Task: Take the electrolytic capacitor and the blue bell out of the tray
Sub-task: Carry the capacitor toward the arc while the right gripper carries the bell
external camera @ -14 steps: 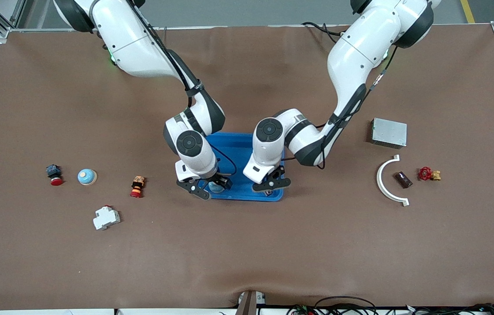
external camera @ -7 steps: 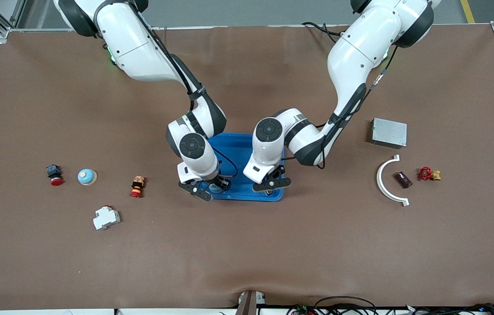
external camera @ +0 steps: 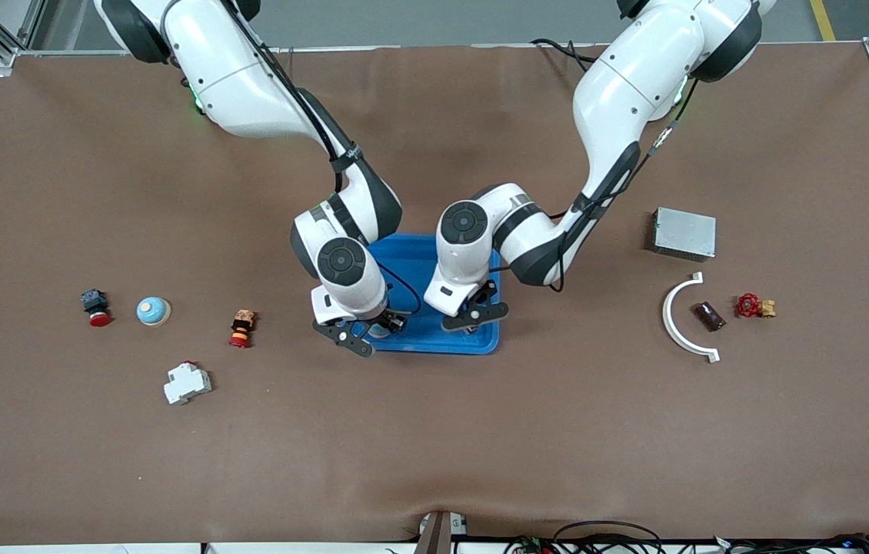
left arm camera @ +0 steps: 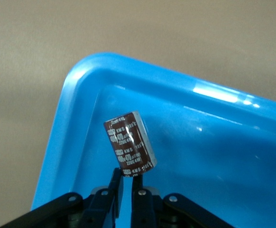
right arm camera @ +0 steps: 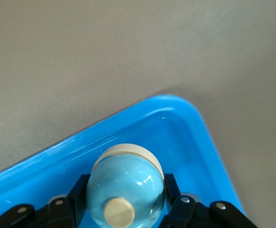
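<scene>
A light-blue domed bell (right arm camera: 126, 187) with a cream knob sits between the fingers (right arm camera: 170, 186) of my right gripper (right arm camera: 126, 192), which is shut on it at a near corner of the blue tray (right arm camera: 128, 114). In the front view this right gripper (external camera: 369, 332) is at the tray's corner toward the right arm's end. My left gripper (left arm camera: 128, 178) is shut on the lower end of a dark brown cylindrical capacitor (left arm camera: 130, 141), tilted over the tray (left arm camera: 76, 85). The left gripper (external camera: 474, 317) is over the tray's (external camera: 434, 261) other near corner.
Toward the right arm's end lie a second blue bell (external camera: 152, 311), a red push button (external camera: 96, 307), an orange-red switch (external camera: 241, 328) and a white breaker (external camera: 187, 382). Toward the left arm's end lie a metal box (external camera: 684, 233), a white curved piece (external camera: 674, 333), a brown part (external camera: 709, 316) and a red valve (external camera: 754, 305).
My right gripper has gone from open around the bell to shut on it. My left hand has shifted slightly toward the robots' bases, still holding the capacitor.
</scene>
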